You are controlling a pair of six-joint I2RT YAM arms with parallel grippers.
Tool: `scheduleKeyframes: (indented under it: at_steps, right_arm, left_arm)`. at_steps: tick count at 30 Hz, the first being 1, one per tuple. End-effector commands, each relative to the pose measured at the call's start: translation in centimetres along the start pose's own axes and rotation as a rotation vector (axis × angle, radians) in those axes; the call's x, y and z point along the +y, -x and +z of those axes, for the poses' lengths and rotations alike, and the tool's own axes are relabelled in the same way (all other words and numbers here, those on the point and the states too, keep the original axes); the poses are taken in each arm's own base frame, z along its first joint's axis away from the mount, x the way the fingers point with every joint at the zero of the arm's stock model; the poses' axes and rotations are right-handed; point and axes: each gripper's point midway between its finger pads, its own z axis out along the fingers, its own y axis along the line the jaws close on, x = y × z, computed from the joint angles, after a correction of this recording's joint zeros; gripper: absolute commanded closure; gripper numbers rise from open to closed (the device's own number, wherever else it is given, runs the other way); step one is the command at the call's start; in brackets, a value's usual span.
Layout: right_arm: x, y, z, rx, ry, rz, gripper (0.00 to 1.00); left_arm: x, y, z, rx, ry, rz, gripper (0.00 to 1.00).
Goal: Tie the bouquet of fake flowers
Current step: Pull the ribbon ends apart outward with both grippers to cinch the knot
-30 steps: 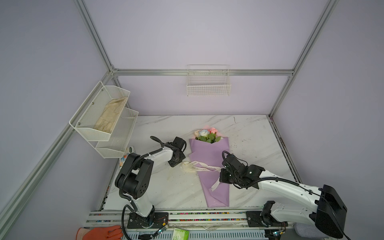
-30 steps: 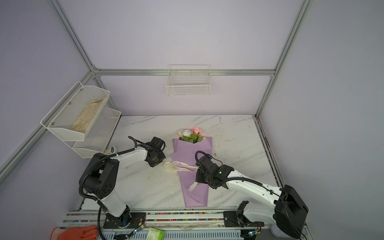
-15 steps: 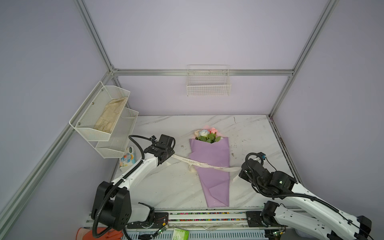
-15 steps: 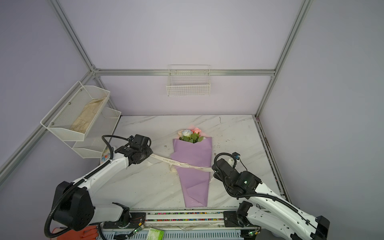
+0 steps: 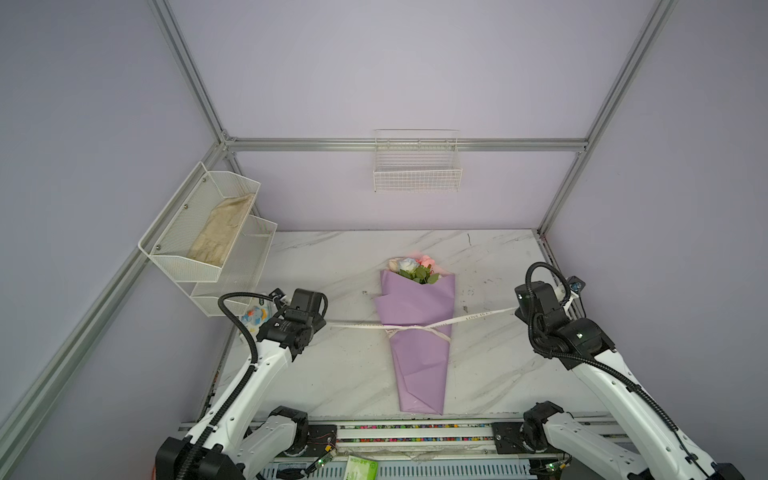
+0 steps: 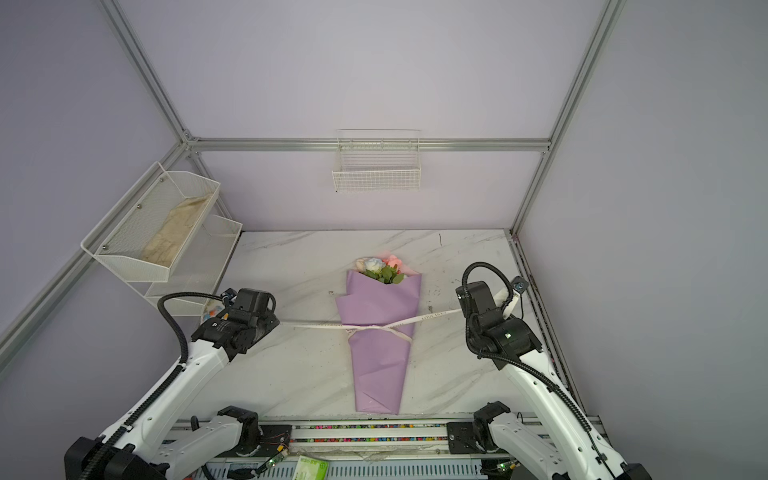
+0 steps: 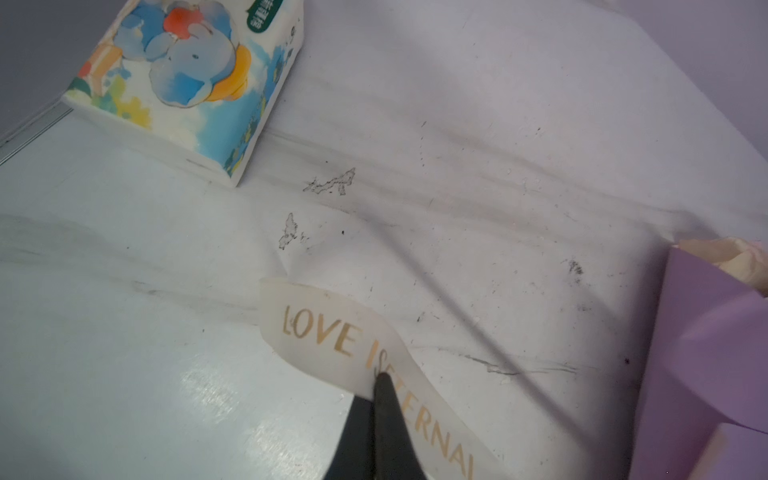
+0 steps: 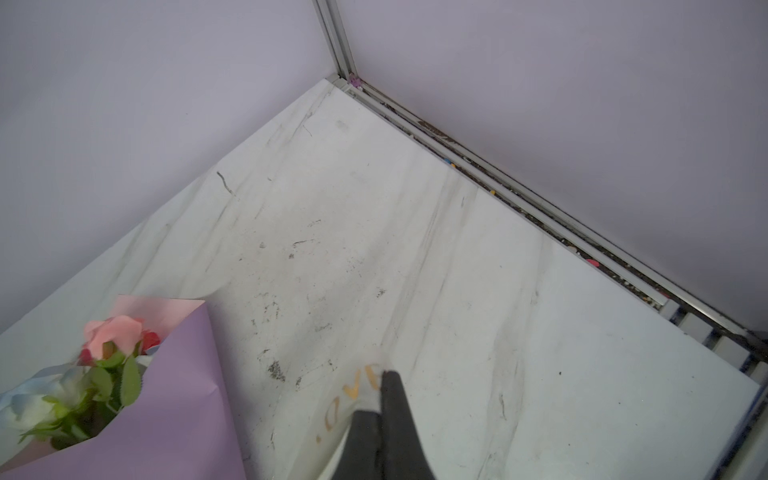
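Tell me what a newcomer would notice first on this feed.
The lilac-wrapped bouquet lies at the middle of the table, blooms at its far end. A cream ribbon crosses its waist, pulled straight between the left tool and right tool, each shut on one end.

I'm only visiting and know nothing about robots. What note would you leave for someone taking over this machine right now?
Left gripper: shut on the cream ribbon with gold lettering, out to the left.
Right gripper: shut on the ribbon's other end, on the right.
Bouquet of fake flowers, wrapped in lilac paper: lying on the white marble table, blooms toward the back wall.
Done: ribbon crossed in one knot around the wrap's middle, stretched taut.
Left: probably a second knot or bow, then let go.
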Motion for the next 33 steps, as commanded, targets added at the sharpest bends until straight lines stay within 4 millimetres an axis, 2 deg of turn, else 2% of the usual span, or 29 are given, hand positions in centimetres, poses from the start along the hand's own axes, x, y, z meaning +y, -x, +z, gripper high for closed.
scheduleKeyframes:
  at_steps: [1,4,6,9,12,16,19,22,24,28,33]
  right_arm:
    - [-0.7,3.3,1.5,-0.094,-0.058,-0.038,1.00]
    - [-1.7,4.4,4.2,-0.072,-0.040,0.024,1.00]
    - [-2.4,4.1,6.5,-0.027,-0.020,0.054,1.00]
    - [-3.9,3.1,9.0,0.028,-0.035,0.079,1.00]
    - [-4.4,1.7,10.6,0.057,-0.049,0.078,1.00]
    - [-5.1,1.3,11.2,0.050,-0.065,0.094,1.00]
    - [-7.9,2.1,11.9,0.031,-0.139,0.115,1.00]
    - [-8.9,2.1,13.4,0.071,-0.082,0.200,1.00]
    - [-9.9,3.1,14.0,0.061,-0.114,0.220,1.00]
    - [-10.4,5.4,14.7,0.003,-0.126,0.286,1.00]
    - [-11.7,8.5,15.9,-0.080,-0.233,0.283,1.00]
  left_arm:
    - [2.9,-0.9,1.0,0.008,0.082,-0.018,1.00]
    - [3.8,-0.5,1.5,0.013,0.107,-0.028,1.00]
    - [4.6,0.1,1.8,0.013,0.138,-0.025,1.00]
    - [6.0,1.0,2.2,0.027,0.176,-0.050,1.00]
    - [6.8,1.5,2.8,0.037,0.183,-0.064,1.00]
    - [7.2,1.7,3.6,0.075,0.194,-0.071,1.00]
    - [8.4,2.3,3.9,0.075,0.208,-0.123,1.00]
    - [8.8,2.7,4.6,0.098,0.209,-0.147,1.00]
    - [8.8,3.2,5.1,0.115,0.232,-0.141,1.00]
    - [9.7,4.1,5.5,0.109,0.303,-0.143,1.00]
    - [11.7,5.0,6.0,0.113,0.399,-0.156,1.00]
